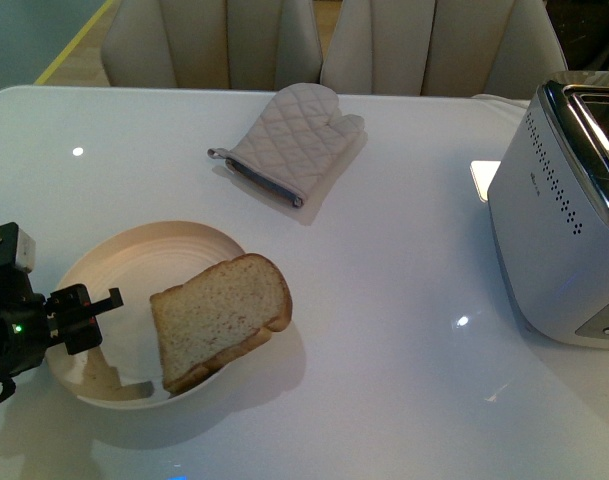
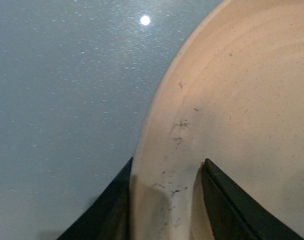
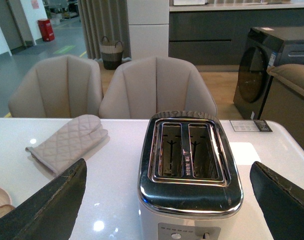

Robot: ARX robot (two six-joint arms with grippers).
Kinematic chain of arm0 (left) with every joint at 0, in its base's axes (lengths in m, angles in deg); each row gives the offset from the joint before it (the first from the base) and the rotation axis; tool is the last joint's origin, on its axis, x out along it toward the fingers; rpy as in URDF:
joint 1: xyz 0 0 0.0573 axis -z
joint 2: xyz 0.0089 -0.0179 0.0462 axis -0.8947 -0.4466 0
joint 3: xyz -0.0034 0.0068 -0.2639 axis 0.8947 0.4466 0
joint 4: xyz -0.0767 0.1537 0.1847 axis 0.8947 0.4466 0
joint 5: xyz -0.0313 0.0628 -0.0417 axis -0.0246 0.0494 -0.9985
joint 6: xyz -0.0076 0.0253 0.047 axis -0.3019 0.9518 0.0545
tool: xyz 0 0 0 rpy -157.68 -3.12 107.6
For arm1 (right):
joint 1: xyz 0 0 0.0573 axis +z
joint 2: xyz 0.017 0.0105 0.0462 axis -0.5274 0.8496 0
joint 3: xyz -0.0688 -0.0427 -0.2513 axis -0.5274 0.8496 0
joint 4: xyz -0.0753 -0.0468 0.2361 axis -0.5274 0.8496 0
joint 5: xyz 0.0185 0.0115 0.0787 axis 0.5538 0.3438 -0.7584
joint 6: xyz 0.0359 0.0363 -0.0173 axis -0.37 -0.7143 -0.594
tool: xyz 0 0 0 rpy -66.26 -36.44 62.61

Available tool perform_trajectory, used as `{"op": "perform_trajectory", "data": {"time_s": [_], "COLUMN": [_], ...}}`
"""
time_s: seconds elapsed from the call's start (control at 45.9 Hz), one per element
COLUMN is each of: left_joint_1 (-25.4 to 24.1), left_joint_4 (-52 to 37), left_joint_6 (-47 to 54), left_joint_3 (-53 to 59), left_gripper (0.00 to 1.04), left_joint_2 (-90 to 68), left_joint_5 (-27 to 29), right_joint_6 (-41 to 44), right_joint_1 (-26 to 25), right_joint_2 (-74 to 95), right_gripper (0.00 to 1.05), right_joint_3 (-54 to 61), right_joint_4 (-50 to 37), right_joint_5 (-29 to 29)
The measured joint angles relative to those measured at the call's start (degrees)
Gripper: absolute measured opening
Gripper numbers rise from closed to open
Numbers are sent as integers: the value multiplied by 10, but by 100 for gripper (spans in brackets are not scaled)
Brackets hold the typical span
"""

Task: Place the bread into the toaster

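A quilted oven mitt [image 1: 294, 140] lies beyond the cream plate [image 1: 134, 260] on the white table [image 1: 384, 300].

I get even, cool overhead light, fairly bright. Small lamp glints dot the glossy table [image 1: 384, 380], and a glaring white patch sits beside the toaster [image 1: 554, 240]. The bread [image 1: 221, 315] and plate [image 1: 144, 235] cast soft shadows toward me. My left wrist view is grainy and soft close up; the right wrist view is sharp

Tan bread [image 1: 219, 315] (brown-edged), cream plate [image 1: 144, 250], white toaster [image 1: 554, 230], quilted beige mitt [image 1: 294, 140]
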Motion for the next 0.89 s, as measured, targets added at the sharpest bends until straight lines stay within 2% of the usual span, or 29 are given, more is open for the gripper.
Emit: {"op": "perform_trajectory", "data": {"time_s": [0.109, 0.239, 0.544, 0.827, 0.893], "left_joint_1": [23, 59, 178, 225, 228], "left_joint_4": [-8, -17, 4, 32, 35], "left_joint_6": [-6, -30, -79, -106, -105], "left_joint_3": [3, 8, -2, -29, -30], "left_gripper": [19, 5, 5, 5, 15], "left_joint_2": [-1, 3, 8, 8, 8], "left_joint_5": [-1, -5, -2, 6, 11], "right_joint_6": [0, 0, 0, 0, 0], "right_joint_1": [0, 0, 0, 0, 0], "right_joint_2": [0, 0, 0, 0, 0], "right_gripper": [96, 96, 96, 96, 96], "right_joint_3": [0, 0, 0, 0, 0], "right_joint_4": [0, 0, 0, 0, 0], "right_joint_5": [0, 0, 0, 0, 0]}}
